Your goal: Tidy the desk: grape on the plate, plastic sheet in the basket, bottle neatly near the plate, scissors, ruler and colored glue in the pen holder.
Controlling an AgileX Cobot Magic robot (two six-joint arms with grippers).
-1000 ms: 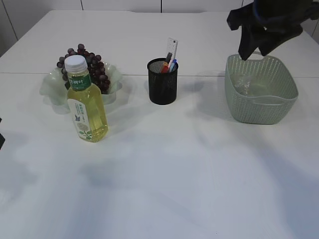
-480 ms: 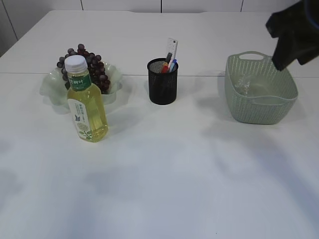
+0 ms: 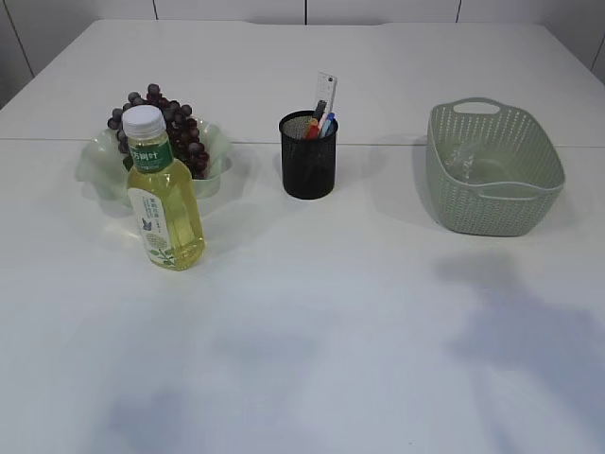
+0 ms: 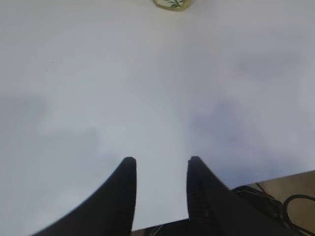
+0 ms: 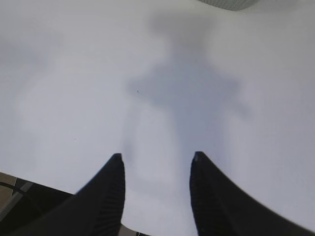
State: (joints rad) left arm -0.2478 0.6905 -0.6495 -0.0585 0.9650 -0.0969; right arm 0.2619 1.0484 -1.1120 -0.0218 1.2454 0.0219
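Left gripper (image 4: 160,164), right gripper (image 5: 157,160): parted, empty.

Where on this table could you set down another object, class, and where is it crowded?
The whole near half of the table, in front of the bottle, is bare. So is the gap between pen holder and basket. It is crowded at the left, where the bottle stands just before the plate of grapes.

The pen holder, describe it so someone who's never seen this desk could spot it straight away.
On the white table, look along the far row, between the plate of grapes and the green basket. The pen holder is the black mesh cup, with a ruler sticking out.
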